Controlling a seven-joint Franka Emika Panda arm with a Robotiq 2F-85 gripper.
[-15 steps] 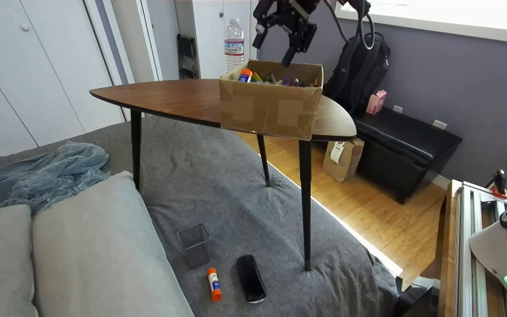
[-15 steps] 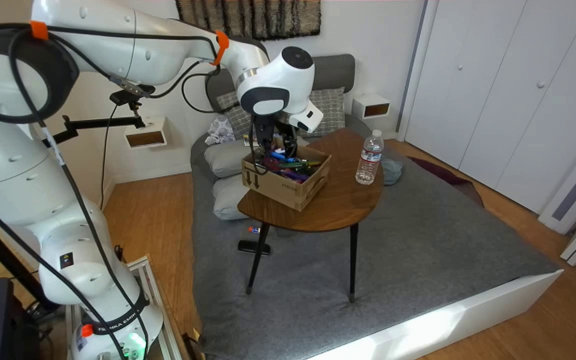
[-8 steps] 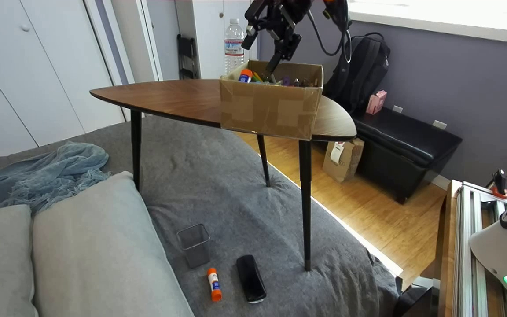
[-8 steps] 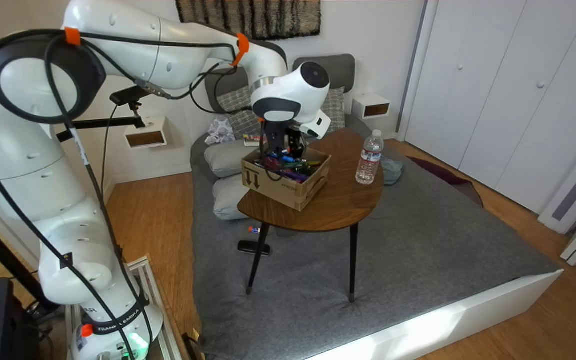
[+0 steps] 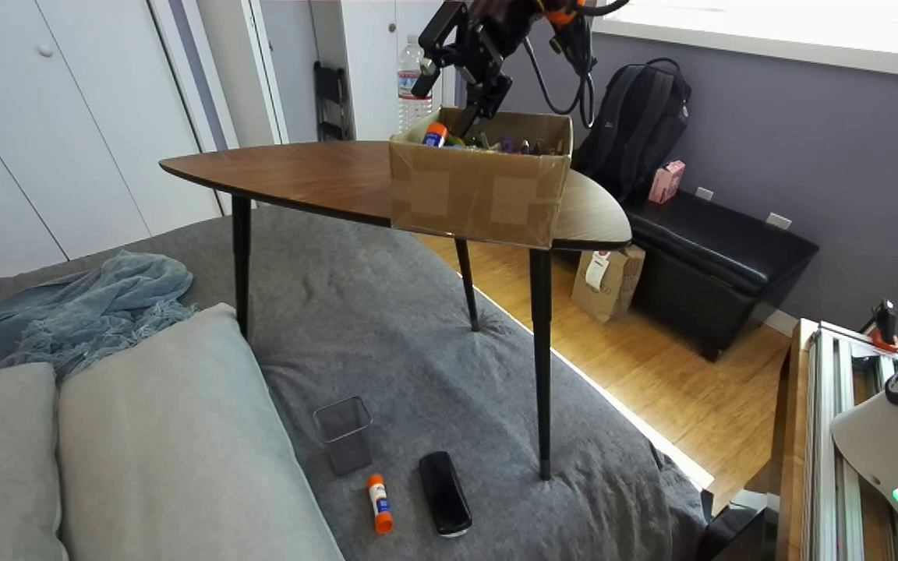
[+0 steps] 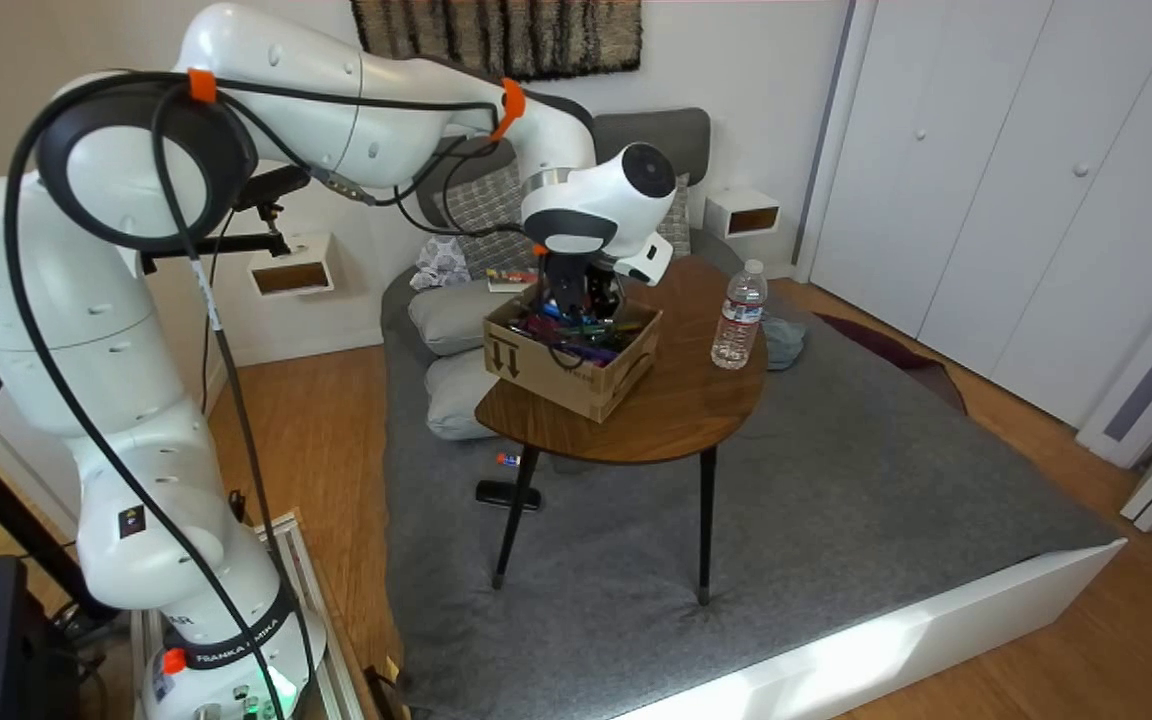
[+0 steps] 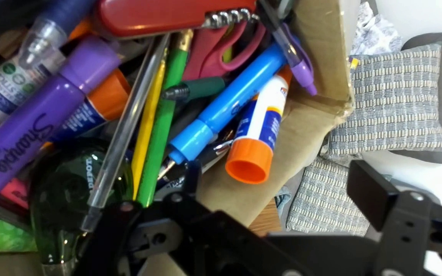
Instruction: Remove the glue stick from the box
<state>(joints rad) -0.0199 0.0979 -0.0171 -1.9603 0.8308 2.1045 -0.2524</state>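
Hovering with tool [image 7: 280,182] spread wide, gripping nothing, close to orange-capped glue stick [image 7: 264,120] tilted in a corner of cardboard box [image 5: 476,191] (blue marker [image 7: 228,103] alongside). Might pinch marker or box too, if closing off-centre.

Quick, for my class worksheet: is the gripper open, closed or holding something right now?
Gripper: open, jaws wide apart, holding nothing; the glue stick nearest it is ungripped in the box.

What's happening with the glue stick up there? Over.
Tool open, empty. Glue stick tilted in a corner of the cardboard box. Blue marker close alongside, might crowd the grip.
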